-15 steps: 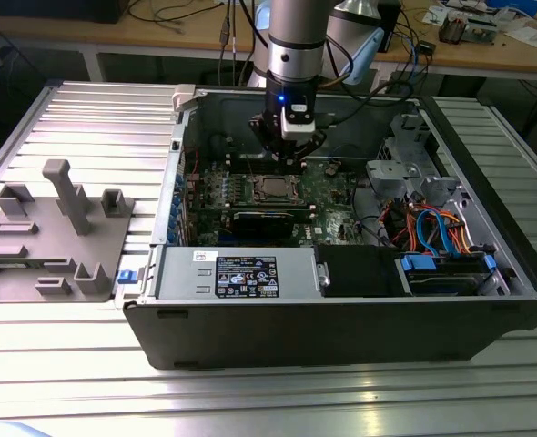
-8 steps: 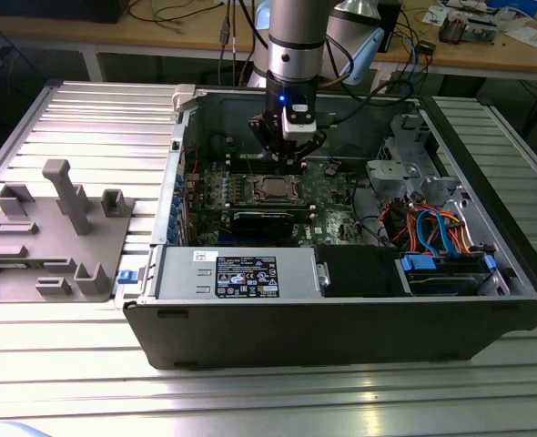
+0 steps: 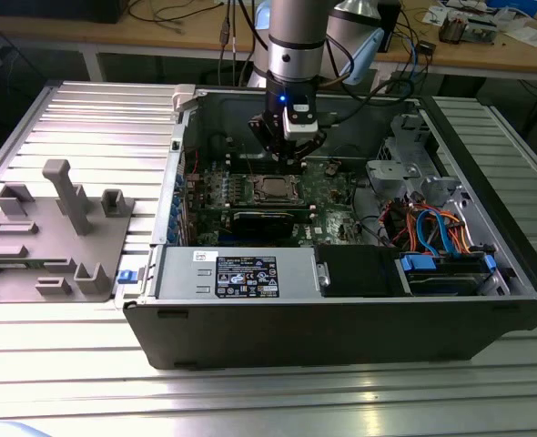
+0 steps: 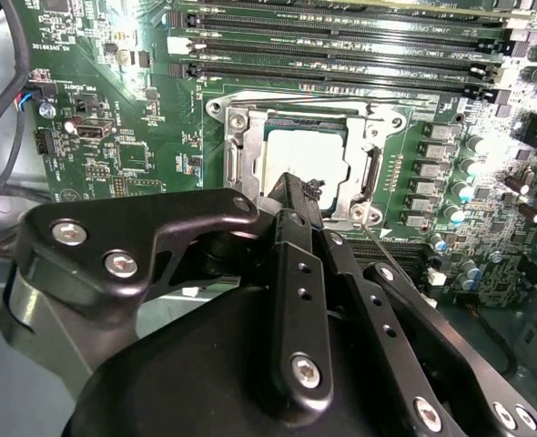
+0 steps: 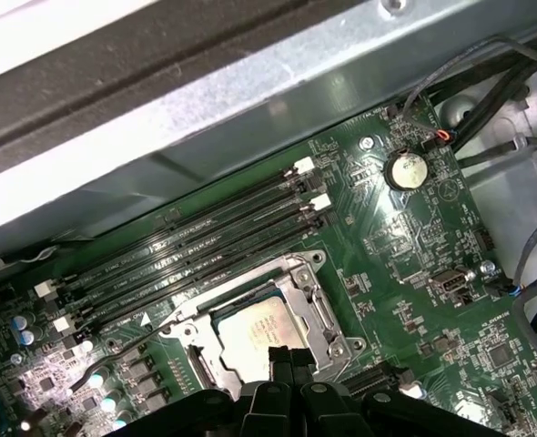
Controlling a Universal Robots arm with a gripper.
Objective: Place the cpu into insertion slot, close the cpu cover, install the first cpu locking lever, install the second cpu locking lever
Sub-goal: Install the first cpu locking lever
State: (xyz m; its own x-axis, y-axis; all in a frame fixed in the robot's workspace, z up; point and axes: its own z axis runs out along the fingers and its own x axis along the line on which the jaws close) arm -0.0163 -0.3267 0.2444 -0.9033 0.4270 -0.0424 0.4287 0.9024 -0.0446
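Observation:
The cpu point(image 4: 307, 157) point(image 5: 258, 330), a dull silver square, lies in the insertion slot point(image 4: 391, 118) on the green motherboard. The cpu cover point(image 4: 239, 157) point(image 5: 312, 299), a silvery frame, lies flat around the chip. A thin wire lever point(image 5: 132, 339) juts out from one corner of the socket. My gripper point(image 4: 294, 193) point(image 5: 288, 357) point(image 3: 287, 155) hovers just over the edge of the socket. Its black fingers point(image 5: 280, 357) are pressed together with nothing between them. In the exterior view the cpu point(image 3: 273, 188) shows just below the gripper, inside the open computer case.
Long black memory slots point(image 4: 341, 41) point(image 5: 196, 241) run beside the socket. A coin battery point(image 5: 405, 168) sits further off on the board. The case wall point(image 3: 341, 332), a power supply point(image 3: 241, 273) and blue cables point(image 3: 441, 232) surround the board. A grey fixture point(image 3: 55, 237) stands on the table at the exterior view's left.

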